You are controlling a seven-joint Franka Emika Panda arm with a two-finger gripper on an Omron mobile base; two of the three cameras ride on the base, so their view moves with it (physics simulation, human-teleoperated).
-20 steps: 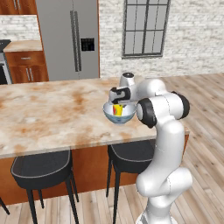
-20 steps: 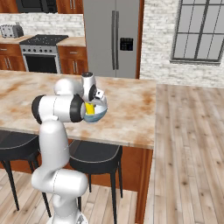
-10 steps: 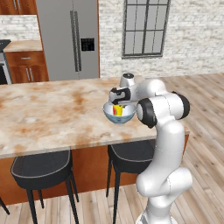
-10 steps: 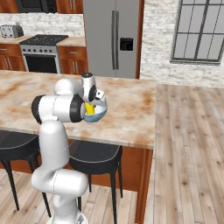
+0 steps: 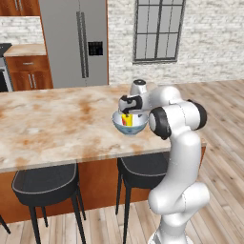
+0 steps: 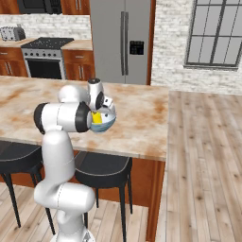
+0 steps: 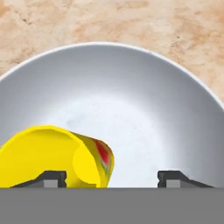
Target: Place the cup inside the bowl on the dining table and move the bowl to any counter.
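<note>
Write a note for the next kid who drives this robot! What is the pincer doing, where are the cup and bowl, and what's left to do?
Pincer: open, right over the bowl, holding nothing; its fingertips stand well apart in the hand view.
Cup: inside the bowl, tipped over, lying toward one side of the white inside.
Bowl: on the dining table, near the end of the marble top by the robot.
Done: the cup is in the bowl.
Left: grab the bowl, probably by its rim, and carry it with the cup inside to a counter. Go gently; the loose cup may roll.
</note>
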